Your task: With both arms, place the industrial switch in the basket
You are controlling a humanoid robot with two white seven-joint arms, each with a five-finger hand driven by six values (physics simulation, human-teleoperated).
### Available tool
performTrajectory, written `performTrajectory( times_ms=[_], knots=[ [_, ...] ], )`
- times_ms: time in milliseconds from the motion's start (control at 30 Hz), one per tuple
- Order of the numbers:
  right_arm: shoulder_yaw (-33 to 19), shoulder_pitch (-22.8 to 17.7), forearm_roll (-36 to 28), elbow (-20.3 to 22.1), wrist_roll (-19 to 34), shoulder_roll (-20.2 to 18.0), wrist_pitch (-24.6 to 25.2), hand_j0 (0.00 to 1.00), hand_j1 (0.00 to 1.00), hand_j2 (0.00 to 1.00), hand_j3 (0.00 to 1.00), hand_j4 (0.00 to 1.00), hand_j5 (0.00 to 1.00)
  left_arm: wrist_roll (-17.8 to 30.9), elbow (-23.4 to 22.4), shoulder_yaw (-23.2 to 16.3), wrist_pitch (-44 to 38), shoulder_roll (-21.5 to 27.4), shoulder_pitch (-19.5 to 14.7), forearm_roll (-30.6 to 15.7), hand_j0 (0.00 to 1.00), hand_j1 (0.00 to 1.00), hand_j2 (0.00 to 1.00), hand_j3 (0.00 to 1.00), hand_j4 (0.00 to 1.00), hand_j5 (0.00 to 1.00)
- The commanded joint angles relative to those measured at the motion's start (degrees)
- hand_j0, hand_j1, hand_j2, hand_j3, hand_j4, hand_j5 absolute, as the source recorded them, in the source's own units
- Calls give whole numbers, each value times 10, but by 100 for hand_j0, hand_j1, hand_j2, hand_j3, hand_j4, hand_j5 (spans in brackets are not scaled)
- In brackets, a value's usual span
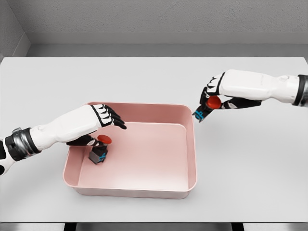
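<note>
A pink basket (191, 144) sits in the middle of the white table. One industrial switch (99, 150), a dark body with blue marks and a red button, stands on the basket floor near its left wall. My left hand (107, 119) hovers right over it with fingers stretched out, the thumb close beside the red button. A second industrial switch (208, 107) hangs tilted above the table just outside the basket's far right corner. My right hand (216, 94) is shut on it around the red button.
The white table (154, 77) reaches to a grey wall at the back. Its front edge runs just below the basket. The basket's walls are low with rounded corners.
</note>
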State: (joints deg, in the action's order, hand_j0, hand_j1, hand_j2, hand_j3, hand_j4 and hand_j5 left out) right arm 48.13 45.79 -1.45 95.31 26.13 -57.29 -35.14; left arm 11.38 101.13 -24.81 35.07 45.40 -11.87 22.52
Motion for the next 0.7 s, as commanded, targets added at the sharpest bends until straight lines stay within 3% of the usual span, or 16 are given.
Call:
performTrajectory(
  times_ms=[0, 67, 133, 667],
  knots=[
    [0, 0, -5, 1, 0, 7, 1, 50, 50, 50, 50, 50, 50, 0, 0, 0, -1, -1, 0, -5, 77, 77, 77, 77, 77, 77],
    [0, 1, -5, 1, 0, 16, 1, 50, 50, 50, 50, 50, 50, 0, -1, 0, -1, -3, 0, -5, 83, 83, 83, 83, 83, 83],
    [2, 1, -5, 1, 1, 24, 1, 50, 50, 50, 50, 50, 50, 0, -1, -1, -1, -5, 0, -3, 98, 98, 98, 98, 98, 98],
    [22, 1, -5, 0, 5, 82, 1, 50, 50, 50, 50, 50, 50, 0, -1, -6, -1, -8, -22, 1, 100, 100, 100, 100, 100, 100]
  ],
)
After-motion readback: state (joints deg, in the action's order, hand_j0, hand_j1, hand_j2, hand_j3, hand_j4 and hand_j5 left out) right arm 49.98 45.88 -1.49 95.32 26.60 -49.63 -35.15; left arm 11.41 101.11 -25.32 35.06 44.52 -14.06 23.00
